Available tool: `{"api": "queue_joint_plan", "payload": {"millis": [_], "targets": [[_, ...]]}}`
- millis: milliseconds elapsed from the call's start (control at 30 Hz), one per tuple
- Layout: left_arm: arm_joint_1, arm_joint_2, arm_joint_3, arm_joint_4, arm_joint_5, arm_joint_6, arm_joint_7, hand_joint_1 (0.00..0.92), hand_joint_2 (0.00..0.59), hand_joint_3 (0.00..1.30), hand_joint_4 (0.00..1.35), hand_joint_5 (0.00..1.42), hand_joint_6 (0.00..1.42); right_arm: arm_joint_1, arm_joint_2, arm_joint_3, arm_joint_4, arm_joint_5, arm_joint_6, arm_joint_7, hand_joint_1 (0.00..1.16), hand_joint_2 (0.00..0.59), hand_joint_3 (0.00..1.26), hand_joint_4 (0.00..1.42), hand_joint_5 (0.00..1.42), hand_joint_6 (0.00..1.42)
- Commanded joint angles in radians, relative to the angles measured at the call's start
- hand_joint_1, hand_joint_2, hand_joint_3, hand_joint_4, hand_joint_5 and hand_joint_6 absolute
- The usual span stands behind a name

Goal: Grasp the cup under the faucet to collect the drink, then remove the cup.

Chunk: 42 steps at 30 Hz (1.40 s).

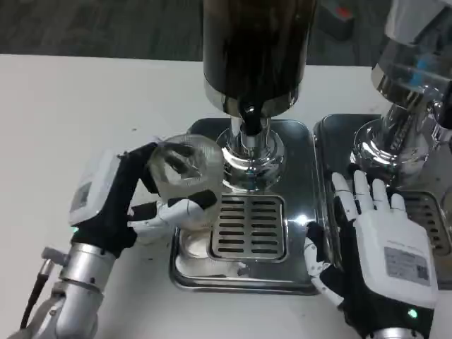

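The left hand grips a clear cup, its black-and-white fingers wrapped round the side of the cup from the left, one finger curling across the front near the base. The cup is tilted, its open mouth turned up and toward the camera. It sits at the left edge of the drip tray, just left of the slotted grate and to the left of the faucet, not directly beneath it. Whether the cup touches the tray cannot be told. The cup looks clear and empty.

The faucet is a short dark spout at the bottom of a tall dark drink dispenser, which stands on a shiny round chrome base at the back of the drip tray, right behind the grate.

The right hand holds nothing. It lies flat with its white back up and its fingers apart, pointing away from the robot, just right of the drip tray. It lies over the front left part of a second tray, which lies right of the drip tray. On that second tray stands a second chrome dispenser, behind the right hand's fingertips.

Both trays rest on the white table, which spreads out left of the drip tray.
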Motion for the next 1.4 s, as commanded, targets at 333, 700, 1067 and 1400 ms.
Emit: {"api": "queue_joint_plan", "payload": {"millis": [333,700,1067,1400], "targets": [[-0.113,-0.058,-0.104,0.136,0.085,0.007,0.06,0.499,0.086,0.59,0.68,0.89,0.88,0.056,0.019,-0.016,-0.057,-0.021,0.04,-0.041,0.44,0.544,0.1,0.0,0.0,0.0],[-0.195,-0.095,-0.19,0.221,0.121,0.053,0.084,0.452,0.07,0.57,0.66,0.86,0.84,0.082,0.018,-0.019,-0.069,-0.015,0.047,-0.038,0.43,0.544,0.1,0.0,0.0,0.0],[-0.185,-0.102,-0.224,0.232,0.119,0.055,0.094,0.277,0.055,0.42,0.49,0.72,0.65,0.079,0.016,-0.021,-0.063,0.004,0.034,-0.033,0.43,0.536,0.1,0.0,0.0,0.0],[-0.171,-0.07,-0.195,0.244,0.065,0.017,0.055,0.021,0.005,0.26,0.31,0.56,0.38,0.062,0.001,-0.038,-0.052,0.045,0.004,-0.029,0.32,0.502,0.08,0.0,0.0,0.0]]}}
